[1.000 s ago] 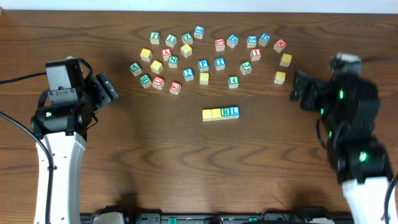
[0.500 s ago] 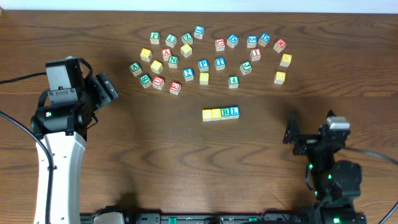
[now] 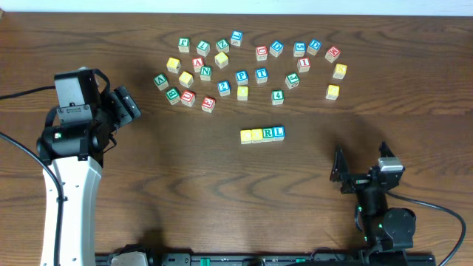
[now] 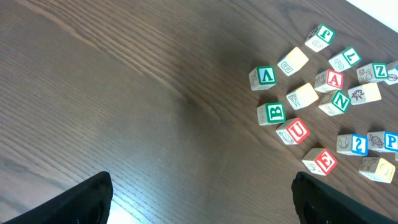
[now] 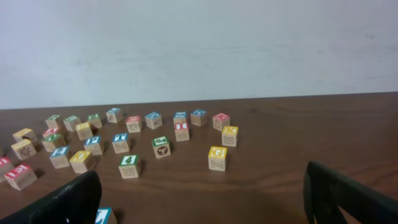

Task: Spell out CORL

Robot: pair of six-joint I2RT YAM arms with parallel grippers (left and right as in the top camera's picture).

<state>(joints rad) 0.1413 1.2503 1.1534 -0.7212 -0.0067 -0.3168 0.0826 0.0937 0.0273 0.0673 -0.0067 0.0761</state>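
Where the overhead view looks down on the bench (image 3: 222, 214), the CORL row (image 3: 262, 134) lies near its middle: two yellow cubes (image 3: 251, 136), then the R cube (image 3: 268, 134) and the L cube (image 3: 278, 133), touching side by side in a line along the bench's length. The letters on the yellow tops are too small to read. The loose cubes (image 3: 260, 74) are scattered between the row and the far edge, apart from it. The left gripper (image 3: 129, 105) hangs over the left part of the bench, well apart from the row, with nothing between its fingers. The right gripper (image 3: 340, 170) sits toward the near right corner, also clear of the row and holding nothing. In the left wrist view, the two dark fingers (image 4: 87, 202) show only at the lower corners, spread wide over bare wood. Loose cubes lie toward the upper right, among them a green V (image 4: 264, 76), a green B (image 4: 272, 113), a red U (image 4: 294, 130) and a red E (image 4: 322, 162). In the right wrist view, the fingers (image 5: 348, 199) again stand wide at the lower corners with nothing between them. Beyond them the loose cubes spread across the bench before a pale wall (image 5: 199, 43). A blue-lettered cube (image 5: 104, 216) is cut off by the lower edge, and I cannot tell whether it is the L.
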